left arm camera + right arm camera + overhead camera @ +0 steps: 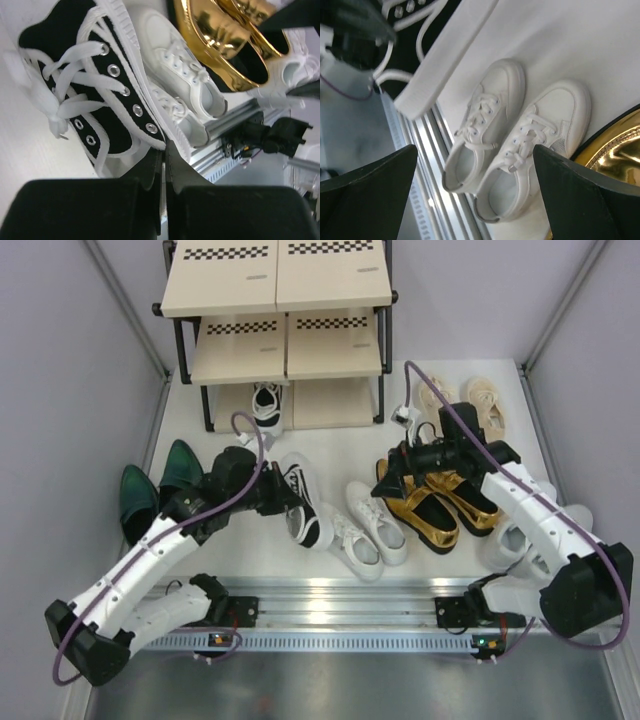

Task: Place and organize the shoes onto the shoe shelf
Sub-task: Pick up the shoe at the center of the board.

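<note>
My left gripper [288, 494] [165, 150] is shut on the collar rim of a black-and-white sneaker [306, 502] [87, 85], which is held above the table left of centre. Its mate [267, 403] stands on the bottom board of the shoe shelf [270, 280]. My right gripper [397, 480] [475, 150] hangs open above the white lace-ups [368, 528] [510, 150], holding nothing. Beside it are the gold loafers [440, 512] [225, 45]. Dark green loafers [150, 490] lie at the left.
Beige sneakers [487, 400] lie at the back right, and chunky white sneakers [520, 535] sit partly under the right arm. A metal rail [340, 592] runs along the near edge. Grey walls close in both sides.
</note>
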